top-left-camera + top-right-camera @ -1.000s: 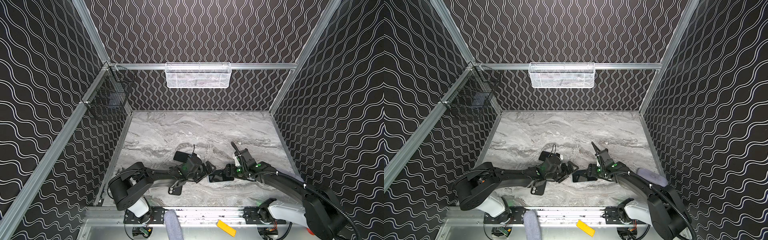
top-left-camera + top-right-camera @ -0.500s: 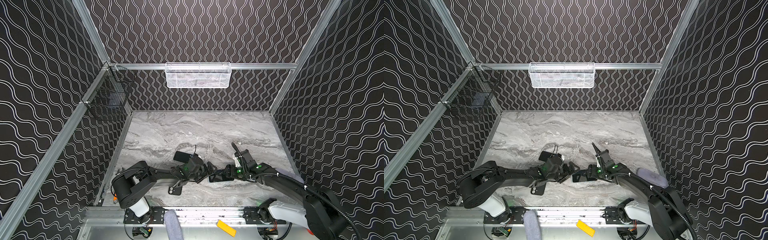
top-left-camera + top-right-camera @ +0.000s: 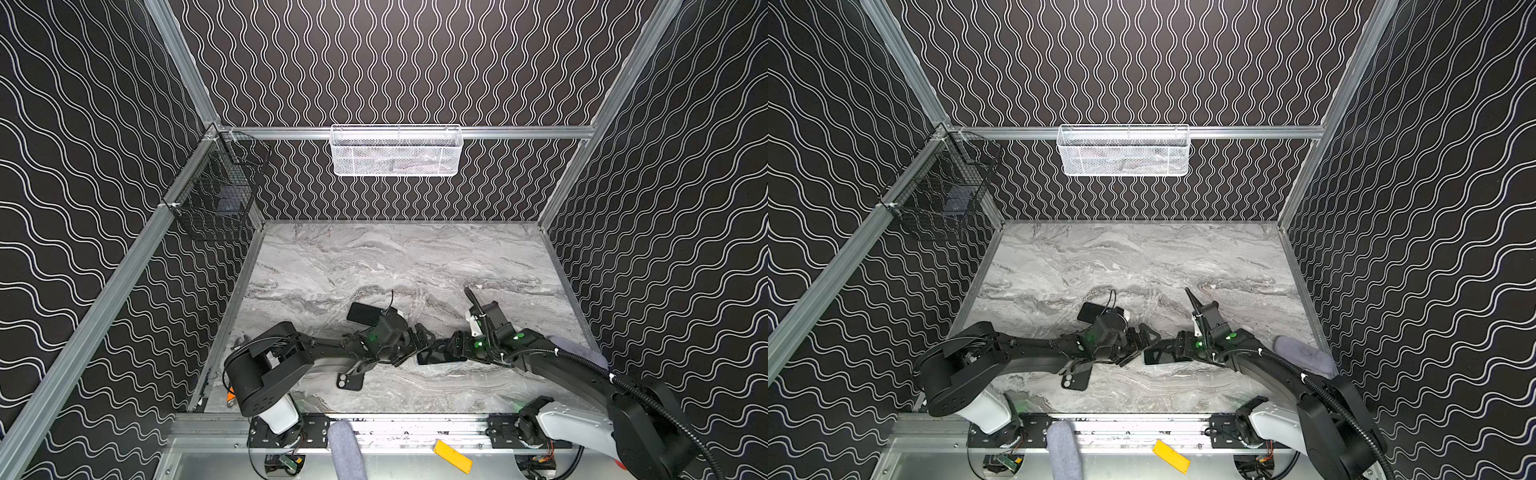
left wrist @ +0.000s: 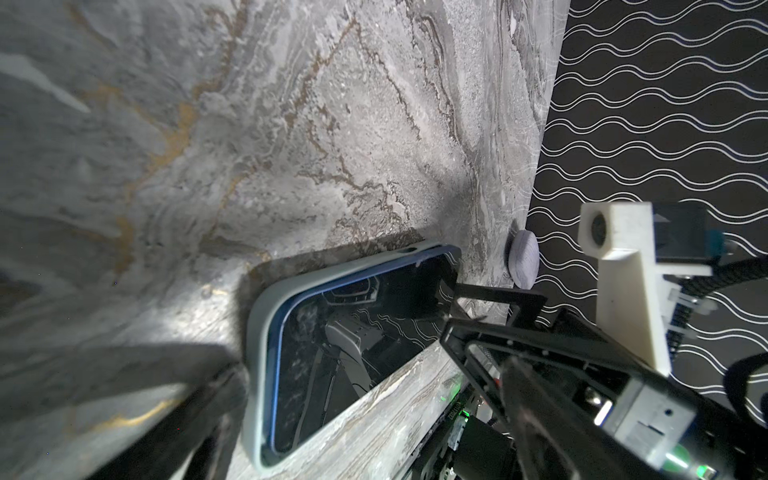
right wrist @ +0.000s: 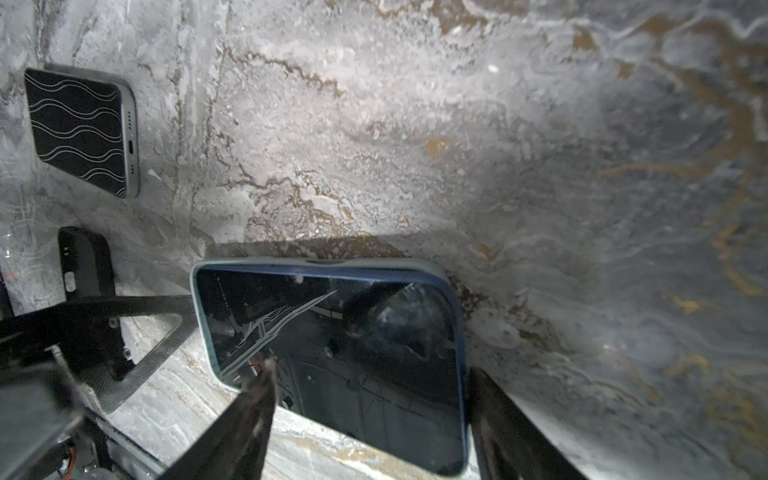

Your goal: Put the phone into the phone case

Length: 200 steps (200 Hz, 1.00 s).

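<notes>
Marble tabletop (image 3: 374, 266) carries the phone (image 3: 436, 358) near its front middle in both top views, between your two hands. Your left hand (image 3: 424, 343) stands wide and empty just beside it. In the left wrist view the phone's blue edge lies inside the pale phone case (image 4: 255, 340), so I judge this is the seating step. In the right wrist view your right hand (image 5: 372, 374) straddles one end; whether it grips, I cannot tell. Next, press the corners down evenly.

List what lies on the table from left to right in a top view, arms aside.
black case → cased phone → grey pad. The bare phone overlaps the black case sideways, so it is left out.
</notes>
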Each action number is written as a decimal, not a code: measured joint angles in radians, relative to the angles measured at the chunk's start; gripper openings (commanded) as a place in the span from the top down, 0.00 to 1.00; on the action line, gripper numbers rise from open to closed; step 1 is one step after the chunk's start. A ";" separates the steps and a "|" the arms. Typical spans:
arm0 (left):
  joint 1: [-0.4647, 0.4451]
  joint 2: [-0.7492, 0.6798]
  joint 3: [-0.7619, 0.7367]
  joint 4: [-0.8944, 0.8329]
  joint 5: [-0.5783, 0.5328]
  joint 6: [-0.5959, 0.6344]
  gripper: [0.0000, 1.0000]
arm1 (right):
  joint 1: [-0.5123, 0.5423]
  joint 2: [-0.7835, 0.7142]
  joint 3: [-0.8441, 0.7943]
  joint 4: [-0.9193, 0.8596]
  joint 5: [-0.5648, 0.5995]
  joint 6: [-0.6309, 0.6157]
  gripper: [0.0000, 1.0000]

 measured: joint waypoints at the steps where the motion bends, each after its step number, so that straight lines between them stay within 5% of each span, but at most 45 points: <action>1: 0.000 0.000 0.000 0.000 0.000 0.000 0.02 | 0.000 0.000 0.000 0.000 0.000 0.000 0.27; 100: 0.000 0.000 0.011 -0.025 -0.004 0.001 0.02 | 0.026 -0.004 -0.002 -0.002 -0.007 0.015 0.29; 200: -0.001 -0.047 -0.007 -0.026 -0.004 0.001 0.02 | 0.034 -0.055 0.013 -0.031 0.044 0.026 0.11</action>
